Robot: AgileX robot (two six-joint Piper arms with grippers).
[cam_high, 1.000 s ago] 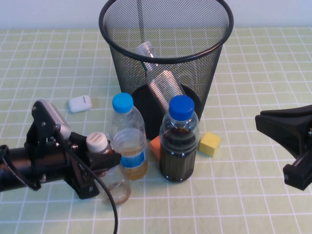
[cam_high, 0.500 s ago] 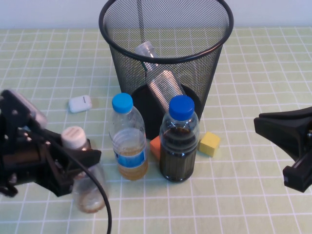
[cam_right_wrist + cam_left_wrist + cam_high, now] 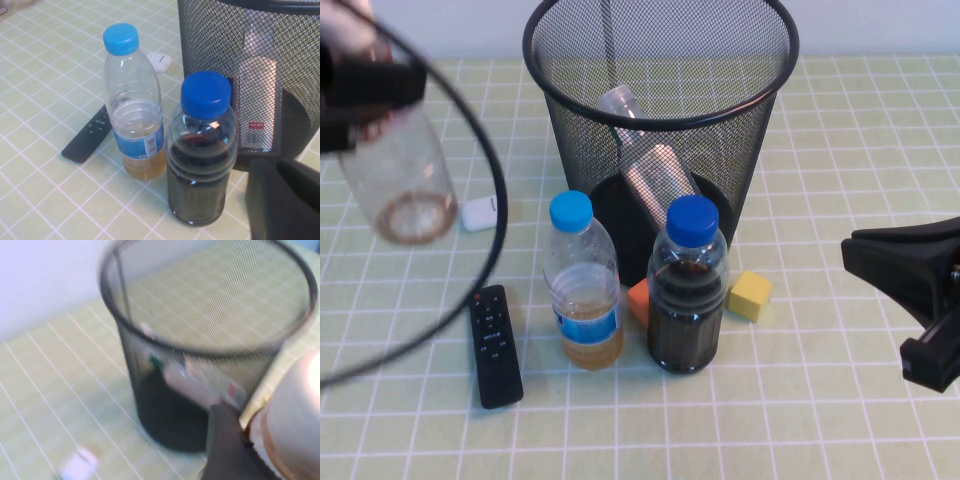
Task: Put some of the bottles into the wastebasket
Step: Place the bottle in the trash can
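Now my left gripper [image 3: 360,85], clamped on the short bottle [image 3: 395,175], hangs at ten o'clock of the wastebasket [image 3: 660,110]; I should centre over the rim before releasing. My right gripper [image 3: 860,255], shut and empty, waits at four o'clock.

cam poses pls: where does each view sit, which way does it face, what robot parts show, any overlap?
High: raised on the robot's side, angled down at wastebasket; left claw upper left gripping short bottle, shut right claw right.
Left wrist: aimed at wastebasket; claw and held bottle's cap show.
Right wrist: faces both blue-capped bottles; claw tip shows.
Shared: wastebasket.
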